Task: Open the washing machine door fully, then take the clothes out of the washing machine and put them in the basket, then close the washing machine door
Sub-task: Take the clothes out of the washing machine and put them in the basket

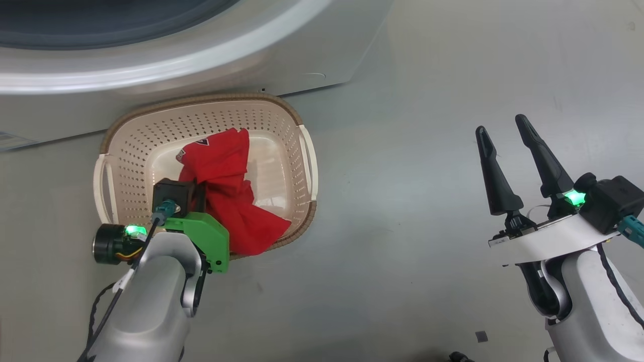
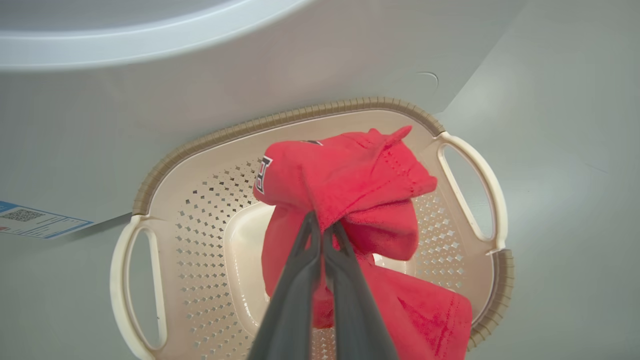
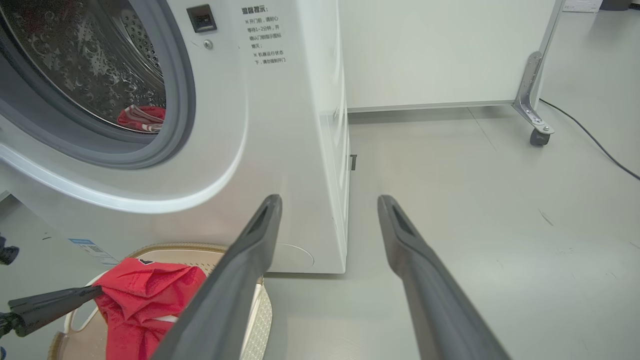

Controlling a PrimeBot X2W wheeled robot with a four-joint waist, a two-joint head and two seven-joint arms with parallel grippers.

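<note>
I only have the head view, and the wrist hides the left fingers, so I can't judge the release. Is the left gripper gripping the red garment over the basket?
Observer: Yes. In the left wrist view the left gripper is shut on a bunched fold of the red garment, above the basket.
Operator: Will the machine be empty once this one is dropped?
Observer: No. The right wrist view shows another red piece with white stripes lying inside the washing machine, at the bottom of its drum.
</note>
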